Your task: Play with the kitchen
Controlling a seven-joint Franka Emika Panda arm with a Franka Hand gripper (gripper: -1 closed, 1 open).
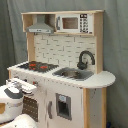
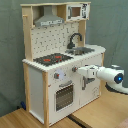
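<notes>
No brand, label or legible writing could be made out on any surface in either view. The kitchen (image 1: 62, 65) (image 2: 57, 62) stood upright on a wood surface (image 2: 30, 120) before a grey curtain (image 1: 117, 45) (image 2: 10, 50). Its upper shelf carried a grey hood (image 1: 40, 26) (image 2: 48, 20) and a microwave (image 1: 74, 23) (image 2: 78, 11) with a dark window and a button panel whose markings could not be read. Below these sat a back panel, tiled in appearance in the first exterior view. On the counter, the hob (image 1: 37, 65) (image 2: 51, 59) with red rings lay toward the first exterior view's left end, and the sink (image 1: 74, 73) (image 2: 82, 50) with its black faucet (image 1: 84, 59) (image 2: 74, 39) lay beside it toward the rounded end of the counter. The front held knobs, an oven door (image 2: 64, 95) with a window, and a cabinet door with a dark recessed panel (image 1: 63, 106). The arm (image 1: 12, 102) (image 2: 112, 76), white with a blue light on one joint, reached in from the second exterior view's right, covering part of the cabinet front. The gripper (image 2: 80, 70) sat at the kitchen's front face just below the counter edge, near the knobs; whether it touched the front, and whether it was apart or together, I cannot tell.
</notes>
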